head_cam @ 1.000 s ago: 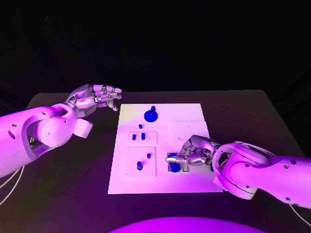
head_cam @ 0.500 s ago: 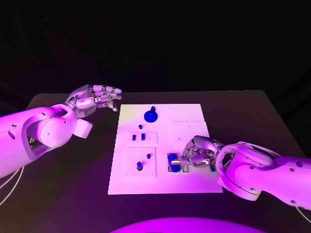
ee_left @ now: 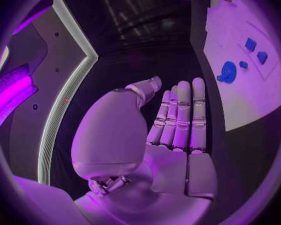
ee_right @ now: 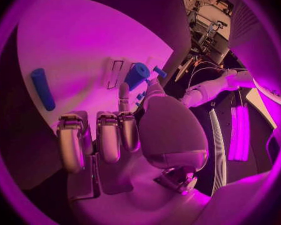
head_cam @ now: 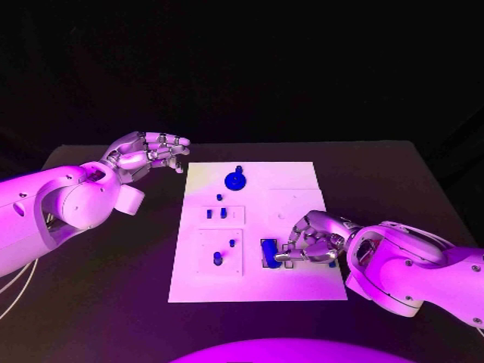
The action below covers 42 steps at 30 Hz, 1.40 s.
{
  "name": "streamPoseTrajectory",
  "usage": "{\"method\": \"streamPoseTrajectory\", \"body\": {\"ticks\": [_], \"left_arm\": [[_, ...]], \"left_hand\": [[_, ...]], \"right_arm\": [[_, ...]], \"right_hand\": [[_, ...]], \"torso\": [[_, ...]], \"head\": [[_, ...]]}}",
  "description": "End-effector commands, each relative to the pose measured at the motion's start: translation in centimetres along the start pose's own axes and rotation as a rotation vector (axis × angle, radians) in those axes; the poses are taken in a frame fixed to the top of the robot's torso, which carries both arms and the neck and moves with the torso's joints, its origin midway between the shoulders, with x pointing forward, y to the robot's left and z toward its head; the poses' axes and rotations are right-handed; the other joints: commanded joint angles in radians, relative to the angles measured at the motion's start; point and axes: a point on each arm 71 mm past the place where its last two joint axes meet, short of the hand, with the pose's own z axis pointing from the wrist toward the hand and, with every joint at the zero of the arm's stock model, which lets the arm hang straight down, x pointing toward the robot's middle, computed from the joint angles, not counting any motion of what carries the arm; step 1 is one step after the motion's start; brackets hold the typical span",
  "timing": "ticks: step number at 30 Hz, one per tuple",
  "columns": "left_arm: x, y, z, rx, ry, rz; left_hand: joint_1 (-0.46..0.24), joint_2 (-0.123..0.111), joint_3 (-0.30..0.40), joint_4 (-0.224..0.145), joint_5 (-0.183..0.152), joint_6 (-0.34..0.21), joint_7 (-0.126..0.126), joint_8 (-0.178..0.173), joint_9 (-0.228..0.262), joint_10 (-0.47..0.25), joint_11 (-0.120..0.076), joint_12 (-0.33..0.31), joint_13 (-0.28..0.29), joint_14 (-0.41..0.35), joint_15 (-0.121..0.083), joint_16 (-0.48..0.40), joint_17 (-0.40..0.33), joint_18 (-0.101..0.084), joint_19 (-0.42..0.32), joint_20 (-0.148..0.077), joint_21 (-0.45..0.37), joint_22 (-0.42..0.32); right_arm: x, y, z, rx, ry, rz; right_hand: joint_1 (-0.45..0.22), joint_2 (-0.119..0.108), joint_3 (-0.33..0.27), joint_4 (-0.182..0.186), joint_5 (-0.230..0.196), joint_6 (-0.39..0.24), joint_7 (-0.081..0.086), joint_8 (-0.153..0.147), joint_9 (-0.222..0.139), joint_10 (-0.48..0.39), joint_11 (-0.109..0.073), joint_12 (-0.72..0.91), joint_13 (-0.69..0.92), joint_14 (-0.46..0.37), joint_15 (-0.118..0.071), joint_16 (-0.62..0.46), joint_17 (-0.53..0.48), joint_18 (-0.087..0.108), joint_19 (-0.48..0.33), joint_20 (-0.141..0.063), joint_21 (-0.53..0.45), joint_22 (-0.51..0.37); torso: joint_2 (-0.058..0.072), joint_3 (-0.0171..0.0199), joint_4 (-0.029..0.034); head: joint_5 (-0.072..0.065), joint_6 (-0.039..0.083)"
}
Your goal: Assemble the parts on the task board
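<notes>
We've got the board (head_cam: 296,283) sitting in the middle of the frame on the table (head_cam: 111,287), and our right hand (head_cam: 311,240) is down on its lower right part, fingers curled in right next to a blue part (head_cam: 269,252) that lies askew over a marked outline there. Honestly we can't tell whether the fingers actually have it pinched or are just pressing beside it; in the right wrist view the fingers are bent over the white surface with a blue cylinder-ish part (ee_right: 137,75) just past the fingertips, so our guess is we're seating or nudging it into place.

Our left hand (head_cam: 146,153) hangs at the upper left, off the board's corner, fingers loosely curled with nothing in them, and the left wrist view shows them lying fairly straight. Probably it's parked there to stay out of the way.

The other parts are already on the board: a round part (head_cam: 236,180) near the top edge, small ones (head_cam: 216,213) mid-left, and a few more (head_cam: 218,259) lower left.
</notes>
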Motion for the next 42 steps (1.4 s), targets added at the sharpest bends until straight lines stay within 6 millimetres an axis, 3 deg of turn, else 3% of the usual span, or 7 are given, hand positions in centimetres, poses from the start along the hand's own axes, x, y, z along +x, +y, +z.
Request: {"method": "streamPoseTrajectory", "body": {"ticks": [1, 14, 22, 42], "left_arm": [[0.1, 0.0, 0.0, 0.004, 0.011, -0.01], [0.2, 0.0, 0.0, 0.003, 0.012, -0.01], [0.2, 0.0, 0.0, 0.003, 0.011, -0.01], [0.0, 0.0, 0.0, 0.003, 0.008, -0.009]], "left_hand": [[-0.005, 0.005, -0.003, 0.0, -0.001, -0.007, 0.001, 0.006, -0.001, -0.007, 0.001, 0.006, -0.002, -0.002, 0.004, -0.006, -0.001, 0.014, 0.009, 0.001, -0.005, -0.001], [-0.003, 0.007, -0.003, 0.002, -0.001, -0.006, 0.001, 0.008, -0.001, -0.008, 0.001, 0.007, -0.002, -0.002, 0.004, -0.006, -0.001, 0.014, 0.011, 0.001, -0.007, -0.002], [-0.004, 0.009, -0.003, 0.003, -0.001, -0.006, 0.001, 0.008, -0.001, -0.008, 0.001, 0.007, -0.002, -0.002, 0.004, -0.006, 0.0, 0.014, 0.011, 0.001, -0.008, -0.003], [-0.003, 0.01, -0.003, 0.004, -0.001, -0.006, 0.001, 0.009, -0.001, -0.008, 0.001, 0.008, -0.002, -0.002, 0.004, -0.006, 0.0, 0.014, 0.012, 0.001, -0.009, -0.004]], "right_arm": [[0.2, 0.1, 0.0, -0.032, 0.033, -0.022], [0.3, 0.3, 0.7, -0.027, 0.027, -0.048], [0.3, 0.6, 1.3, -0.025, 0.005, -0.065], [0.6, 1.4, 1.9, -0.056, -0.015, -0.104]], "right_hand": [[0.018, 0.003, 0.007, -0.001, -0.002, -0.002, -0.005, 0.004, 0.0, 0.083, -0.003, 0.004, 0.226, 0.091, -0.005, -0.001, 0.198, -0.007, 0.105, -0.006, 0.005, 0.263], [0.058, 0.02, 0.014, -0.002, 0.008, -0.003, -0.005, 0.003, -0.004, 0.083, -0.003, 0.003, 0.227, 0.091, -0.006, 0.0, 0.2, -0.007, 0.105, -0.006, 0.005, 0.263], [0.074, 0.027, 0.016, -0.003, 0.014, -0.002, -0.006, 0.003, -0.005, 0.083, -0.003, 0.003, 0.227, 0.091, -0.006, -0.001, 0.199, -0.007, 0.105, -0.007, 0.005, 0.263], [0.108, 0.023, 0.013, -0.005, 0.022, -0.001, -0.006, 0.001, -0.009, 0.084, -0.004, 0.003, 0.227, 0.091, -0.006, -0.001, 0.199, -0.007, 0.105, -0.007, 0.005, 0.263]], "torso": [[0.0, -0.0003, 0.0007], [0.001, -0.0008, 0.0028], [0.0, -0.0013, 0.0007], [0.0, -0.0012, 0.0004]], "head": [[0.0, 0.0], [0.001, -0.001], [0.002, -0.004], [0.0, -0.008]]}}
